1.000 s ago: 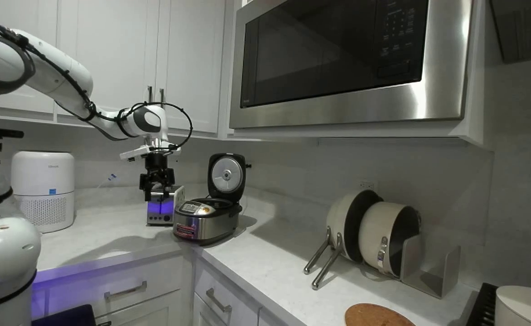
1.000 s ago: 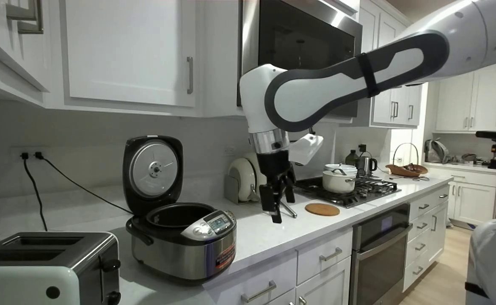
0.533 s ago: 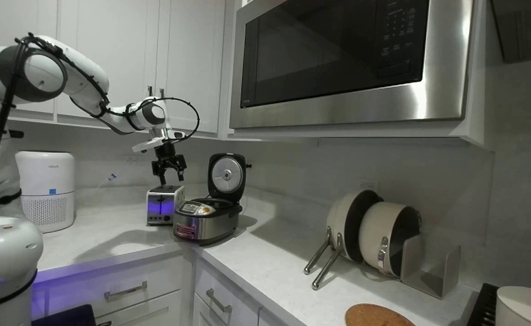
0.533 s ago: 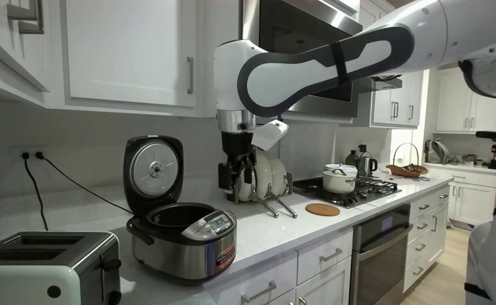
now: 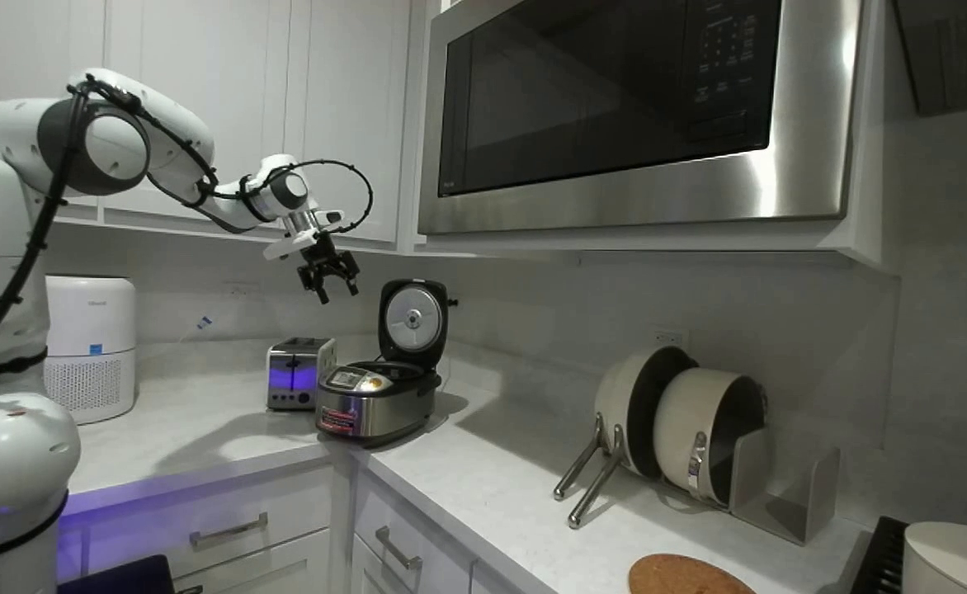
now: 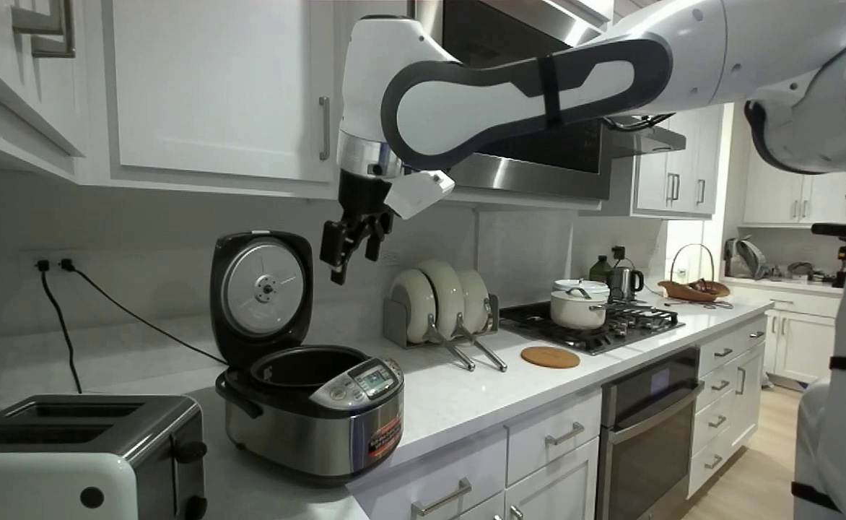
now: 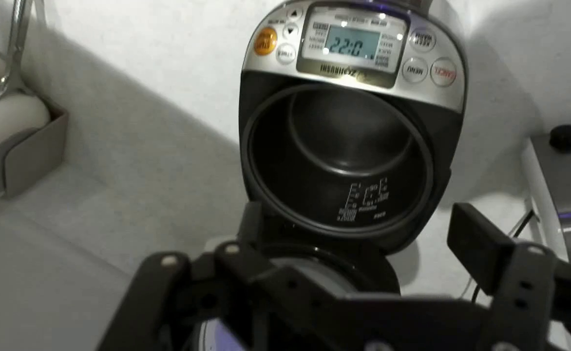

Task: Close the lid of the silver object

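The silver rice cooker stands on the counter corner, also in an exterior view. Its black lid with a round metal inner plate stands upright, open, at the back of the cooker; it shows in an exterior view too. My gripper is open and empty, tilted, in the air near the lid's top height and apart from it, as an exterior view shows. In the wrist view the cooker's panel and open pot lie beyond the fingers; the lid is partly hidden behind my gripper.
A toaster stands beside the cooker. Pans stand in a rack along the wall. Upper cabinets and a microwave hang above the counter. A black cord runs from the wall outlet to the cooker.
My gripper has risen and moved sideways to nearer the open lid, and it has tilted. The cooker and its lid have not moved.
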Robot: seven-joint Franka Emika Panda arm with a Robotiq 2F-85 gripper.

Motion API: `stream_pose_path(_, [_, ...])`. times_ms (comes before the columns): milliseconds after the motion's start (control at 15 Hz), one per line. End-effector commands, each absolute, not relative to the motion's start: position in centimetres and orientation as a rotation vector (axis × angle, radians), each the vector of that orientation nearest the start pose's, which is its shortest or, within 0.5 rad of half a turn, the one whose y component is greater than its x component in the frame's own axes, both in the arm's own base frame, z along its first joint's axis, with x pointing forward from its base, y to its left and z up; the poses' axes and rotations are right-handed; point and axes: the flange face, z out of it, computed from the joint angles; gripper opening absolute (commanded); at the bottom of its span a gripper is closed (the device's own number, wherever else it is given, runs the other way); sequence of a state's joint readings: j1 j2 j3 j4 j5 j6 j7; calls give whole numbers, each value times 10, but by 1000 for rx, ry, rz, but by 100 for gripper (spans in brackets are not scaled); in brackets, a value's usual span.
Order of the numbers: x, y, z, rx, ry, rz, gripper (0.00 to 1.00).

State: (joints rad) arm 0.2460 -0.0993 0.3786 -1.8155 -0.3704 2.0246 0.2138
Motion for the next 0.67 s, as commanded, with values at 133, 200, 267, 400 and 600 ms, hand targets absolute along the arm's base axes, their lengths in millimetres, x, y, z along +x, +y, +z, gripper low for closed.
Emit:
stream_pose_path(133, [477,336,652,-3127,-867,-1002,49])
stream_pose_path(200, [478,340,660,-3117,-880,-1043,42])
stream_pose_path(267, [480,345,666,-3109,-893,-1084,34])
stream_pose_path(400, [483,354,678,-3094,-899,-1181,19])
stream_pose_path(600, [499,363,690,-3068,-921,-1277,0])
